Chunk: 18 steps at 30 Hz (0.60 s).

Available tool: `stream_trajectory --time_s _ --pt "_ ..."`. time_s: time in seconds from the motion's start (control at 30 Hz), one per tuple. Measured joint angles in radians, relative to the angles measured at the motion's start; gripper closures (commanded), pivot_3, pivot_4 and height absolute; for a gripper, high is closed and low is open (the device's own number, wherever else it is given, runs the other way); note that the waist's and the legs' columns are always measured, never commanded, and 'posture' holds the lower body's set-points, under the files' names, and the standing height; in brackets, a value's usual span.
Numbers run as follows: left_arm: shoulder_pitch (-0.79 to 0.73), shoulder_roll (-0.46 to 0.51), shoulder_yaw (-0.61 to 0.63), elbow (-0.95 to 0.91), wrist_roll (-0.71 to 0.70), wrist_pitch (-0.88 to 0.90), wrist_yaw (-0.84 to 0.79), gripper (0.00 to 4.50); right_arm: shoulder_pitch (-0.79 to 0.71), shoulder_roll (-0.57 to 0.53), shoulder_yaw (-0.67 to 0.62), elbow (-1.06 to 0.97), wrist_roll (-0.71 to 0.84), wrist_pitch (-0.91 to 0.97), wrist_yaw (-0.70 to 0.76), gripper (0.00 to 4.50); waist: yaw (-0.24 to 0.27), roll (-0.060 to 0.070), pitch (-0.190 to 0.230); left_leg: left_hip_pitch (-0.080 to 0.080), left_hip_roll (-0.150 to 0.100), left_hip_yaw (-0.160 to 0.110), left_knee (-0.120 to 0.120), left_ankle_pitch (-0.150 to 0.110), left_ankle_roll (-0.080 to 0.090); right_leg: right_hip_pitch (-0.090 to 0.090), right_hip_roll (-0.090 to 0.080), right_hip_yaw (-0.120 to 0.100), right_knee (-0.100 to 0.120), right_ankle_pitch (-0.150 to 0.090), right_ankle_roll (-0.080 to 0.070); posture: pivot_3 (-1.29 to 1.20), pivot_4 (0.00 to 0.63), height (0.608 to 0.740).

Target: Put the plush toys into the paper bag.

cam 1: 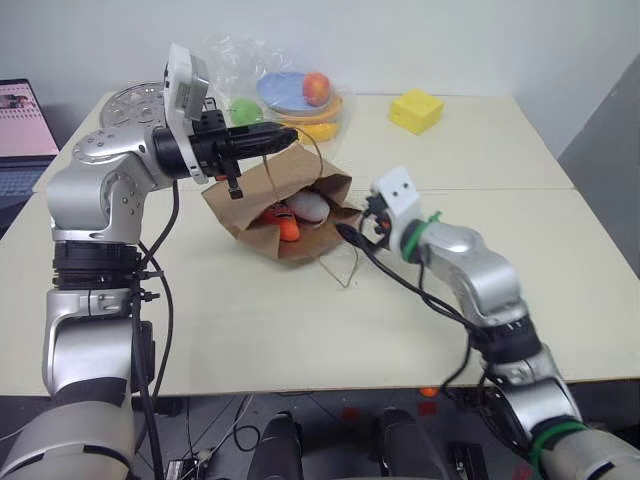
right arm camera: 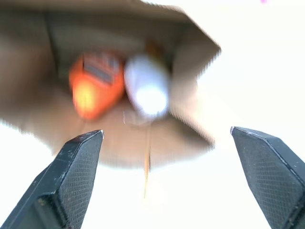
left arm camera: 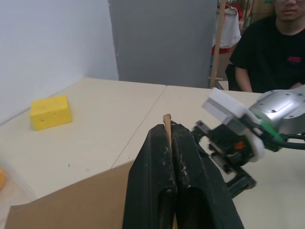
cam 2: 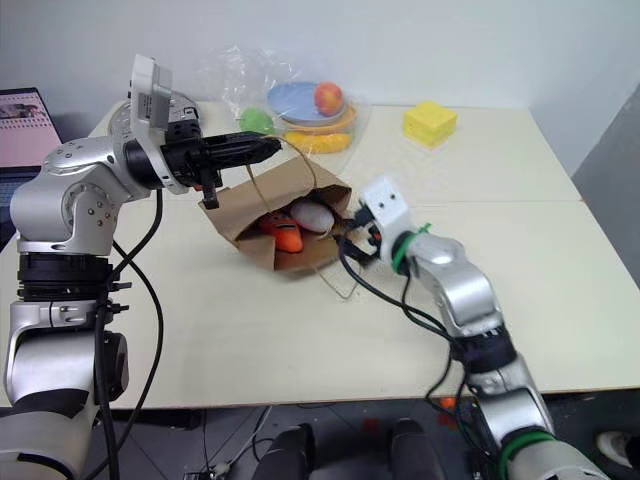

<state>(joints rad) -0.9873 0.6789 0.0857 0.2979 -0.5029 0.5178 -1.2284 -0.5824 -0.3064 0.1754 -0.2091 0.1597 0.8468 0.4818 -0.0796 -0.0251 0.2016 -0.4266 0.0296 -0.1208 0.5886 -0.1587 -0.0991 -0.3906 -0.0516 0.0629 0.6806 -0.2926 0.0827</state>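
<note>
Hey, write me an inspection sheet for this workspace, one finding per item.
Surface: pale table, two tops pushed together.
Job's things: paper bag lies tipped with its mouth toward the robot; orange carrot toy and white egg toy are both inside.
Clutter: clear plastic bag with plates and plastic fruit at the far edge; yellow block far right.
End effectors: left end effector shut on the bag's cord handle, holding the top side up; right end effector open in front of the bag's mouth, holding nothing.
Cables: black cables along both arms; second handle cord lies loose on the table.
Surroundings: laptop at left; a person seated beyond the table.
</note>
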Motion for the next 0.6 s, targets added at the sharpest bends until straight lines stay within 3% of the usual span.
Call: stream_trajectory --time_s 0.13,0.5,0.6 --pt "0.0 -0.003 -0.001 0.003 0.0 -0.003 0.001 4.5 0.055 0.017 -0.009 0.013 0.021 0.063 -0.009 0.03 -0.009 0.0 0.0 0.001 0.0 0.002 0.0 0.0 0.0 0.0 0.0 0.002 0.0 0.0 0.0 0.0 0.15 0.74" --pt "-0.002 -0.016 -0.002 0.02 0.002 -0.022 0.003 4.5 -0.011 0.168 0.007 0.185 0.016 0.007 -0.072 0.03 -0.003 0.0 0.0 0.001 0.0 0.001 0.0 0.0 0.0 0.0 0.0 0.001 0.0 0.0 0.0 0.0 0.15 0.74" --pt "-0.001 -0.015 -0.002 0.019 0.001 -0.021 0.005 4.5 -0.012 0.166 0.01 0.203 0.014 -0.011 -0.07 0.56 -0.002 0.0 0.0 0.001 0.0 0.001 0.0 0.0 0.0 0.0 0.0 0.001 0.0 0.0 0.0 0.0 0.15 0.74"
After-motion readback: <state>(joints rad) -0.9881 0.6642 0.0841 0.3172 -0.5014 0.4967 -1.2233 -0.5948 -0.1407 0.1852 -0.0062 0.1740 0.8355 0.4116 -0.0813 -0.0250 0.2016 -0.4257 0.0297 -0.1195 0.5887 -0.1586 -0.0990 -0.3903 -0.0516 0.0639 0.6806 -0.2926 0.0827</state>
